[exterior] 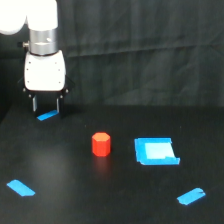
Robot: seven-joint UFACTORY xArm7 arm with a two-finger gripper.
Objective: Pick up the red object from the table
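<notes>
- Currently the gripper (46, 105) hangs above the bench (60, 200) at the exterior view's far left, fingers pointing down, spread apart and holding nothing.
- Red object (101, 144): stands upright near the bench centre, well apart from the gripper, with free space on every side, which likely suits a top-down grasp.
- Blue square piece (156, 151): lies just beside the red object, toward the exterior view's right, not touching it.
- Blue tape strips (21, 188): lie scattered, apparently as position marks.
- Markings: no readable writing or brand.
</notes>
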